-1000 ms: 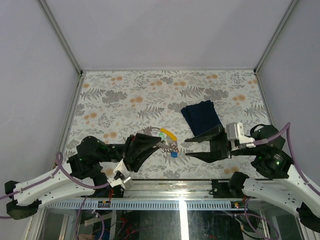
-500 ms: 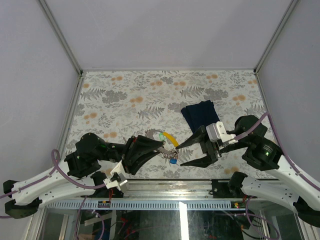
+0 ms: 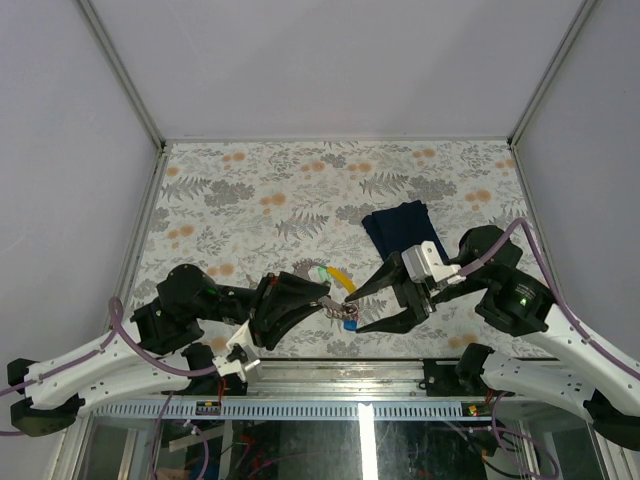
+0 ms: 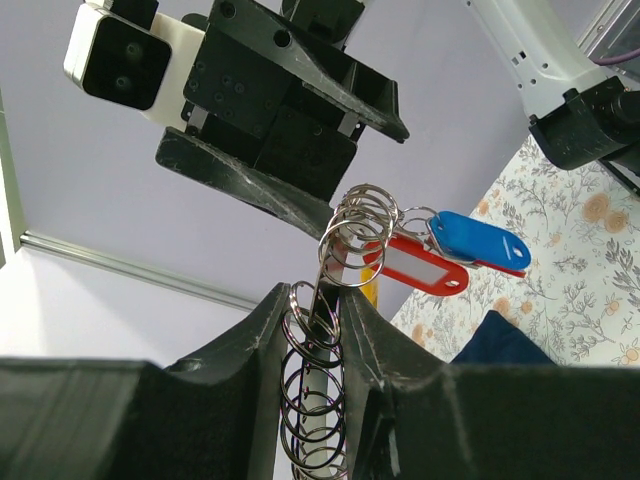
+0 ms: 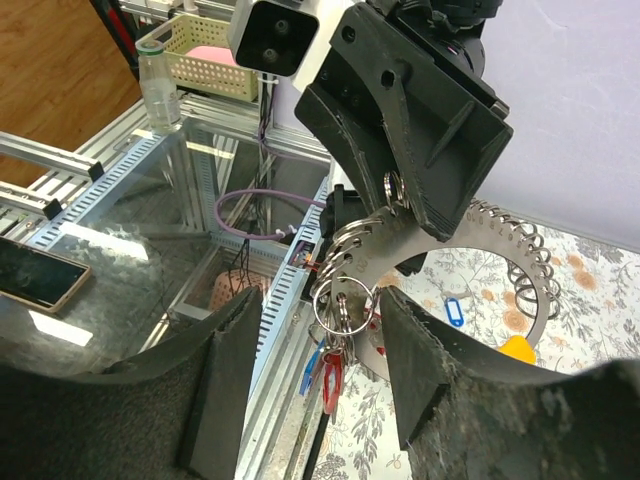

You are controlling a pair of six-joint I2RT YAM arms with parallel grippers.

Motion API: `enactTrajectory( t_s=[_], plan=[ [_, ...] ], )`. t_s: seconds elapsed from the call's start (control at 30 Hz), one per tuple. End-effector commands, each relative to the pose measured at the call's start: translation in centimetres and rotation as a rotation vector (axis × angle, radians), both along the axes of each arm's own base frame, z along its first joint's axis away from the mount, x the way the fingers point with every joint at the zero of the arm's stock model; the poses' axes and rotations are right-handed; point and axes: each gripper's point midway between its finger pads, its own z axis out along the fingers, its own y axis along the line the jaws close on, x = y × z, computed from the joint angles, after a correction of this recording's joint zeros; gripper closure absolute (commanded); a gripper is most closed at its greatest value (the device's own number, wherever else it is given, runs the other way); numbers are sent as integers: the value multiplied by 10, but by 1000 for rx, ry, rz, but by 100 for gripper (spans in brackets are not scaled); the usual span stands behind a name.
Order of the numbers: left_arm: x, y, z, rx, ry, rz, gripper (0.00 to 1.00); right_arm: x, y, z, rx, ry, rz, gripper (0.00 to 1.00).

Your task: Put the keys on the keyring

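Note:
My left gripper [image 4: 312, 300] is shut on the rim of the keyring [image 4: 318, 400], a silvery toothed ring strung with several small split rings. It holds the ring above the table near the front edge [image 3: 318, 278]. From the ring's free end hang keys with a red tag [image 4: 415, 270] and a blue tag [image 4: 480, 238]. My right gripper [image 5: 320, 300] is open, its jaws either side of those hanging split rings [image 5: 343, 300] without touching them. It faces the left gripper [image 3: 322, 295] from the right [image 3: 355, 311]. A yellow tag [image 3: 340, 271] and a green tag [image 3: 322, 272] show by the ring.
A dark navy folded cloth [image 3: 403, 232] lies behind the right gripper. A loose blue-tagged key [image 5: 453, 312] lies on the floral table under the ring. The table's metal front rail [image 3: 340, 375] runs just below both grippers.
My right gripper has swung left to the keyring and opened wider, now straddling the hanging keys. The left gripper has shifted slightly toward the front with the ring.

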Motion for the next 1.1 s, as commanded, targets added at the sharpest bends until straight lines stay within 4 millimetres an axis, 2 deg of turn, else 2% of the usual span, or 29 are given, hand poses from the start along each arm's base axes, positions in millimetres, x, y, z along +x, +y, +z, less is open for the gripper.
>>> enactTrajectory(
  t_s=[0.0,0.2,0.6,0.83,0.93,1.07],
  plan=[
    [-5,10,33,-89,-59,2,100,-13,-7,30,86,-56,53,44],
    [-2,9,32,-87,-56,15,100,-22,-14,28,79,-36,82,54],
    [4,8,28,-83,-48,45,100,-21,-25,33,113,-42,8,55],
    [19,10,29,-130,-56,129,100,4,-27,34,128,18,-179,63],
    [23,11,30,-140,-71,155,100,19,-25,34,123,119,-273,63],
    [29,9,27,-116,-104,187,100,30,-21,40,141,295,-337,64]
  ],
)
